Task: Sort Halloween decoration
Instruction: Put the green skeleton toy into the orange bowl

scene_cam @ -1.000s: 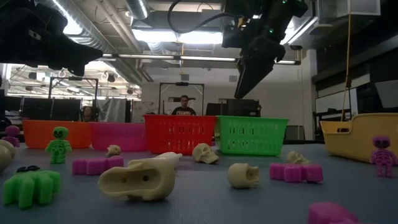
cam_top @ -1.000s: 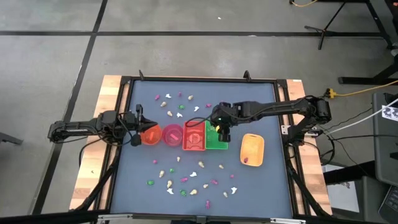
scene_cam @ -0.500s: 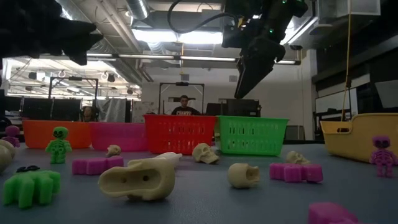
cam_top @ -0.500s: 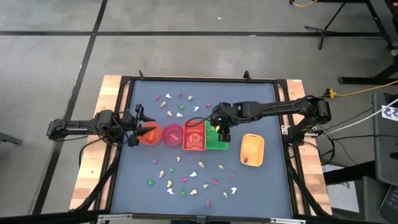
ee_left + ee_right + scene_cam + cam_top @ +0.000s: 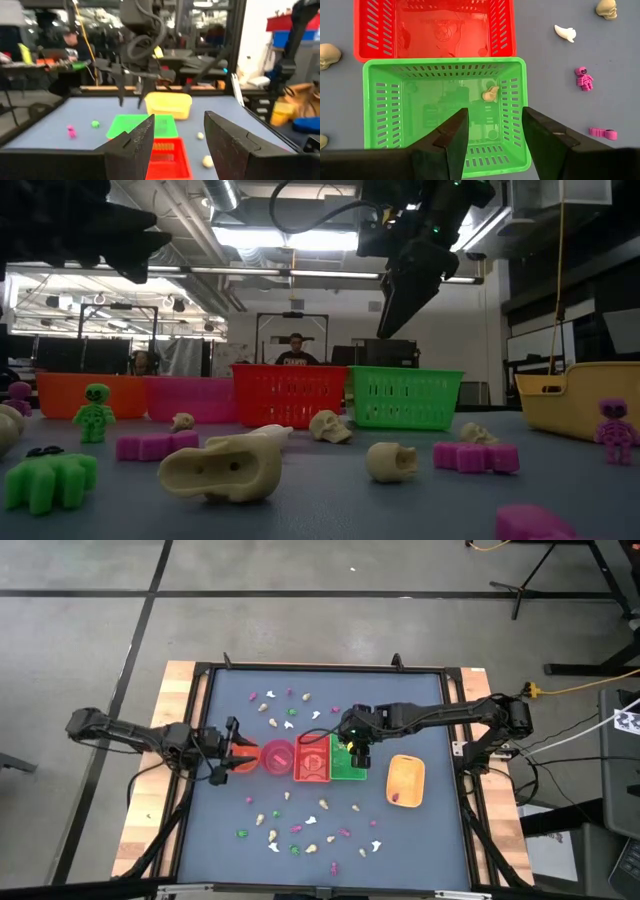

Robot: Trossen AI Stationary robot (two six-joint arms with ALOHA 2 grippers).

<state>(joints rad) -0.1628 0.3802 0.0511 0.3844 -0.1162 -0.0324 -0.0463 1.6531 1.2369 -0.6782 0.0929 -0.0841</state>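
Note:
The Halloween decoration pieces lie scattered on the blue-grey mat, one group at the far side (image 5: 275, 705) and one at the near side (image 5: 300, 830). A cream piece (image 5: 490, 93) lies on the floor of the green basket (image 5: 347, 762), and a pink one (image 5: 396, 798) lies in the yellow tray (image 5: 405, 781). My right gripper (image 5: 495, 135) hangs open above the green basket, fingers pointing down, nothing between them. My left gripper (image 5: 177, 135) stands open and empty beside the orange bowl (image 5: 241, 757), pointing level toward the table's right.
Orange bowl, pink bowl (image 5: 277, 756), red basket (image 5: 312, 758) and green basket stand in a row across the table's middle, the yellow tray to their right. Close to the low camera lie a cream bone (image 5: 225, 465) and a green piece (image 5: 50, 477). People sit behind the table.
My left arm has swung its elbow toward the far edge, and its gripper has shifted a little toward the near edge, next to the orange bowl. My right gripper has kept still above the green basket.

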